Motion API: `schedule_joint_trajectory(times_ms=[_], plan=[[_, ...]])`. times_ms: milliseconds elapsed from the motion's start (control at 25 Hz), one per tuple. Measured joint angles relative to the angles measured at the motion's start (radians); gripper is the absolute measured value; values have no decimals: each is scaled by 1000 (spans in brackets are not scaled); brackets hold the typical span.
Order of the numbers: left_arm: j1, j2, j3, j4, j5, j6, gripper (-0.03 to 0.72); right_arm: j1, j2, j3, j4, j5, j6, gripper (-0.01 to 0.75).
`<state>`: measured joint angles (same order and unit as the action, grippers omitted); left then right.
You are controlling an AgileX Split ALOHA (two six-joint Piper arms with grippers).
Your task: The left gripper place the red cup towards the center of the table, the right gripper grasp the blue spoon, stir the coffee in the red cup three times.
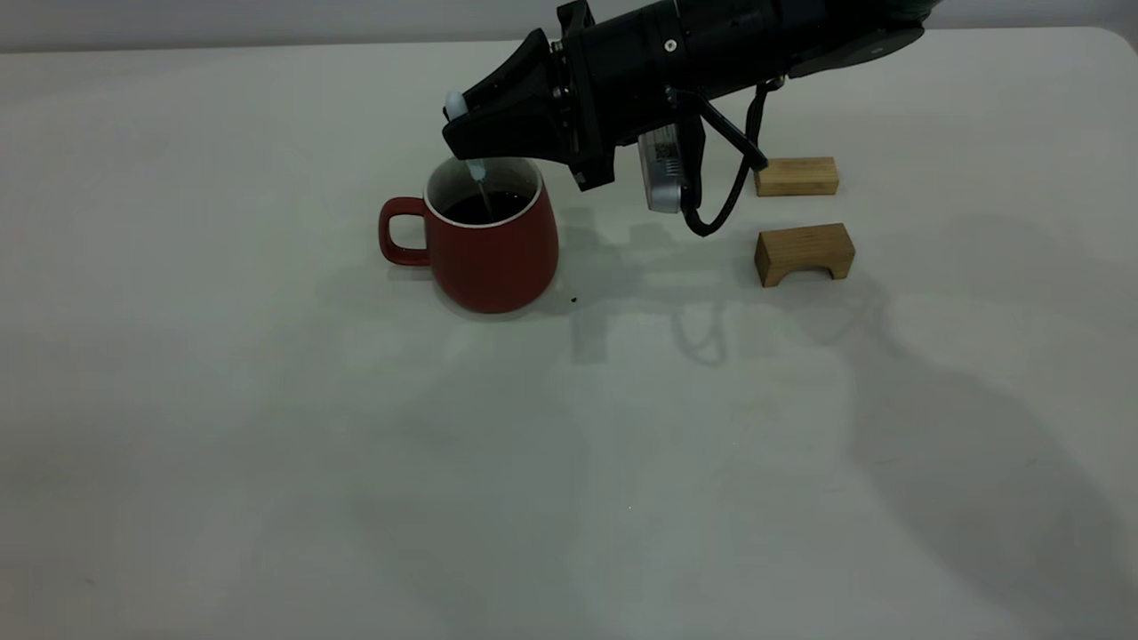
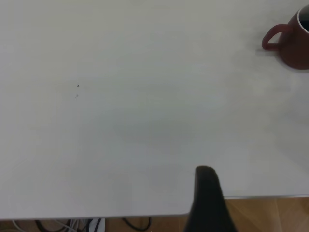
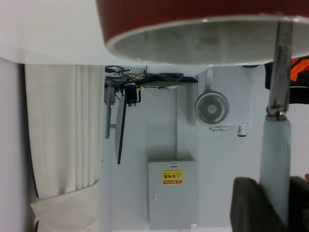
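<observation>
The red cup [image 1: 493,258] stands upright near the middle of the table [image 1: 267,444], handle toward the left, with dark coffee [image 1: 498,206] inside. My right gripper [image 1: 462,124] hovers just above its rim, shut on the pale handle of the blue spoon [image 1: 474,166], whose metal neck dips into the coffee. In the right wrist view the spoon [image 3: 275,164] sits between the fingers [image 3: 251,208] under the cup's rim [image 3: 193,19]. The left gripper [image 2: 208,203] hangs at the table's edge, far from the cup [image 2: 294,38], and is outside the exterior view.
Two wooden blocks lie right of the cup: a flat one [image 1: 797,176] farther back and an arched one [image 1: 805,252] nearer. A tiny dark speck [image 1: 575,300] sits by the cup's base. The right arm's cable and camera module [image 1: 662,173] hang between cup and blocks.
</observation>
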<state>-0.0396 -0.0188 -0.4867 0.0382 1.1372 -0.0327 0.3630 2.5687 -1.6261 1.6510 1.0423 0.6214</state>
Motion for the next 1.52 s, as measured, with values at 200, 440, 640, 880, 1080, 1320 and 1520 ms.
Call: schedule_joint_trajectory(times_ms=[200, 440, 640, 880, 1080, 1320, 1520], plan=[[0, 0, 0, 0, 0, 0, 594, -1, 0, 0, -35, 1, -63, 359], [0, 0, 0, 0, 0, 0, 594, -11, -46, 0, -207, 7, -182, 547], [0, 0, 0, 0, 0, 0, 594, -23, -225, 0, -488, 15, -190, 565], [0, 0, 0, 0, 0, 0, 594, -23, -501, 0, -830, 78, -190, 566], [0, 0, 0, 0, 0, 0, 594, -31, -694, 0, -970, 151, -267, 566], [0, 0, 0, 0, 0, 0, 594, -41, -914, 0, -1130, 183, -382, 566], [0, 0, 0, 0, 0, 0, 594, -41, -1074, 6, -1238, 194, -420, 566]])
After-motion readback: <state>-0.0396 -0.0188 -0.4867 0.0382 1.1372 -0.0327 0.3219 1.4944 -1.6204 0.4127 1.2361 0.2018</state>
